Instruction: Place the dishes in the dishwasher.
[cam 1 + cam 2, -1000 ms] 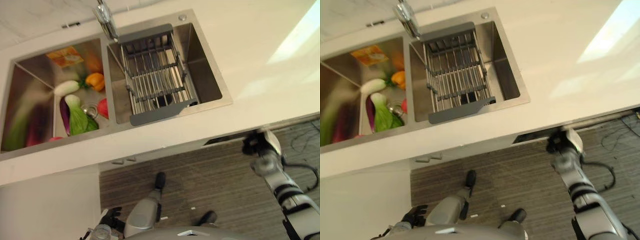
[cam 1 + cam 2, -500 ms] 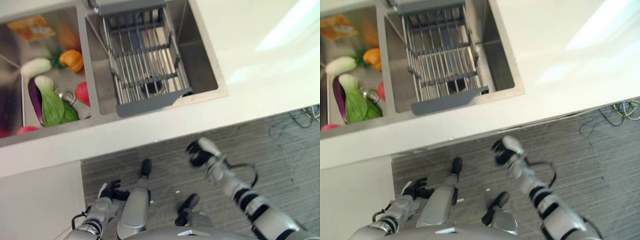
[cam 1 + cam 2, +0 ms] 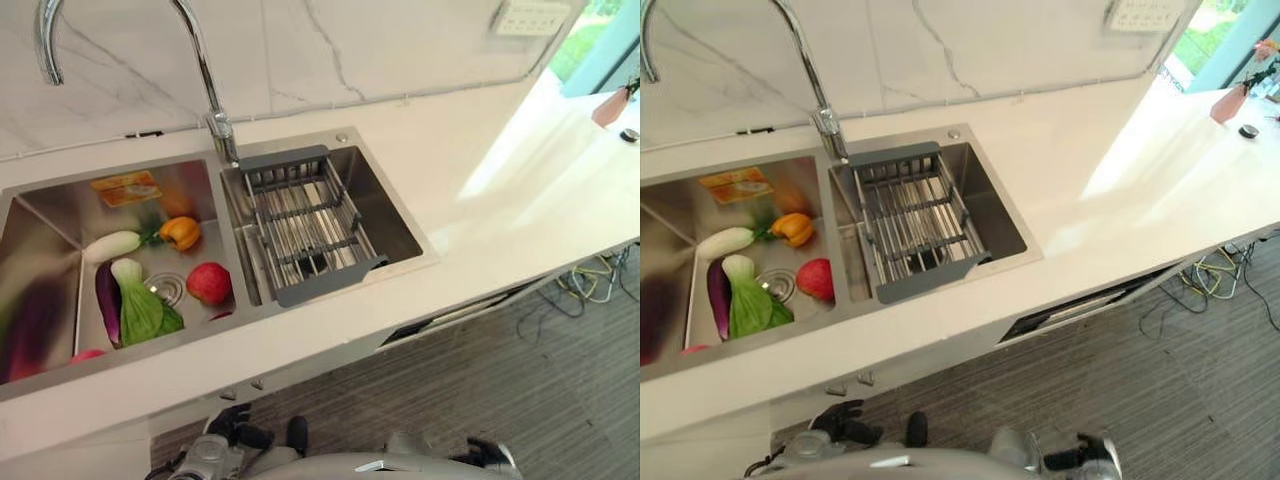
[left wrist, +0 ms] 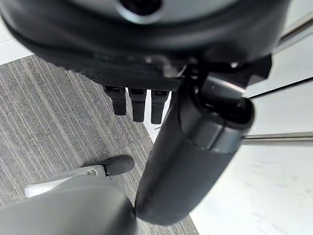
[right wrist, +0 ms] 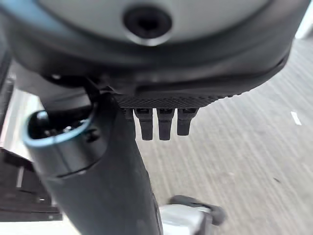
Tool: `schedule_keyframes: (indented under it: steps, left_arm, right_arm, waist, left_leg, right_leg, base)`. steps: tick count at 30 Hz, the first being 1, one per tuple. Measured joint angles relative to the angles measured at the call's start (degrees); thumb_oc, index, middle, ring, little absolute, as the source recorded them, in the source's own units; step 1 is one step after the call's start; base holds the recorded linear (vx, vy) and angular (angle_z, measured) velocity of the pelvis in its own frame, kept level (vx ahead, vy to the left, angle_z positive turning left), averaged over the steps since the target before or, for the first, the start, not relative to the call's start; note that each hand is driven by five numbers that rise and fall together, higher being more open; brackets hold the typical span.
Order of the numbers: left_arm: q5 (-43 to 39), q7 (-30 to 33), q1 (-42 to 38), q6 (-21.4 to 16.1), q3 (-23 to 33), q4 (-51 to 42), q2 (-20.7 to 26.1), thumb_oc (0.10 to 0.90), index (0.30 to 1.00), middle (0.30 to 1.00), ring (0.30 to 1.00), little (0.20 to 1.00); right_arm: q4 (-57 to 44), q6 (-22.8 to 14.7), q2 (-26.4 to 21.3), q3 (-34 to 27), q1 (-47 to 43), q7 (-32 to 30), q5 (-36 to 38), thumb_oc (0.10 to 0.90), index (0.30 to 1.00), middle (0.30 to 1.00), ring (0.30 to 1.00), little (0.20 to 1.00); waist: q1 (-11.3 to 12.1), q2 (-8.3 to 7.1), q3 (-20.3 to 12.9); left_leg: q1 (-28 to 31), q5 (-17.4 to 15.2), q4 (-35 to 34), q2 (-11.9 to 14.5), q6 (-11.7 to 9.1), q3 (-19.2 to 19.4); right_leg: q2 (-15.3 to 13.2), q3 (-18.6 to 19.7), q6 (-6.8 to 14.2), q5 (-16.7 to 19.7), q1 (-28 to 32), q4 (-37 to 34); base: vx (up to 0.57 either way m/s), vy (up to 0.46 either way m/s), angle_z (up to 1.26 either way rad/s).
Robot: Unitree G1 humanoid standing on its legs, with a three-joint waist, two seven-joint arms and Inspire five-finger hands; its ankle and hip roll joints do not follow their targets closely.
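Left hand [image 4: 138, 104] and right hand [image 5: 161, 125] slack-fingered, empty, low over the floor; cannot tell where dishes lie; likely stiff, weighty dishwasher door [image 3: 1070, 308] ajar under the worktop's front edge, right of the sink [image 3: 430, 255], best hooked by its top lip.

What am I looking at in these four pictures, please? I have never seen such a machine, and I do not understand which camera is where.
This is a humanoid robot with two arms, standing at a kitchen counter. The two wide pictures come from cameras in its head, looking down. They show a double sink under a tall faucet. The one basin holds vegetables: an eggplant, a bok choy, a yellow pepper, a white radish and a tomato. The other basin holds a grey drying rack with nothing on it.

The two close pictures come from cameras on the wrists. Each looks along its own dark hand: the left hand and the right hand. Both hang low above the striped floor, with relaxed fingers, and hold nothing.
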Motion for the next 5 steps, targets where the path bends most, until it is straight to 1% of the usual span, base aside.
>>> schedule_keyframes:
  steps: [1,2,3,4,5]
  left_arm:
    - [0.06,0.09,-1.52,0.55,-0.07,3.17,-1.55,0.8,0.9,0.9,0.9,0.9]
    - [0.16,-0.17,-1.37,0.9,-0.15,4.01,-1.86,0.8,0.9,0.9,0.9,0.9]
    - [0.02,-0.73,-0.76,1.37,0.04,4.38,-2.13,0.8,0.9,0.9,0.9,0.9]
    - [-0.06,-1.04,-0.21,1.75,0.57,4.19,-2.1,0.8,0.9,0.9,0.9,0.9]
    - [0.0,-0.72,0.9,1.51,1.02,3.55,-2.28,0.8,0.9,0.9,0.9,0.9]
  right_arm:
    - [0.66,1.42,0.79,1.28,-0.45,0.55,0.05,0.8,0.9,0.9,0.9,0.9]
    - [0.41,1.74,1.56,2.33,-0.22,0.54,0.06,0.8,0.9,0.9,0.9,0.9]
    - [0.33,2.06,2.47,3.22,0.73,0.75,0.05,0.8,0.9,0.9,0.9,0.9]
    - [0.41,2.72,3.53,4.01,1.34,1.34,-0.02,0.8,0.9,0.9,0.9,0.9]
    - [0.49,3.45,3.26,4.46,1.76,2.46,-0.09,0.8,0.9,0.9,0.9,0.9]
  waist:
    - [-2.03,0.81,0.22]
    - [-3.12,0.86,0.33]
    - [-3.55,0.41,0.03]
    - [-3.54,0.25,-0.15]
    - [-3.23,0.65,-0.95]
  left_leg:
    - [1.05,-0.65,-0.05,0.5,-0.89,-0.14]
    - [1.48,-0.84,-0.44,0.01,-1.44,0.28]
    - [2.44,-0.95,-0.46,-0.62,-1.64,0.58]
    - [3.14,-1.54,-0.45,-0.87,-1.36,0.45]
    - [3.21,-2.11,-0.44,-0.75,-1.89,0.19]
  right_leg:
    - [3.31,3.39,0.77,1.36,0.71,-16.31]
    - [3.71,4.17,1.75,3.29,0.53,-19.67]
    - [3.21,4.11,1.63,4.51,-0.56,-18.44]
    - [2.88,3.9,0.73,5.22,-1.43,-15.12]
    - [2.31,2.8,0.64,5.23,-1.53,-13.04]
  base:
    - [0.08,-0.127,0.08]
    - [0.07,-0.159,0.17]
    - [0.05,-0.1,0.17]
    - [0.06,-0.11,0.15]
    - [0.04,-0.078,0.15]
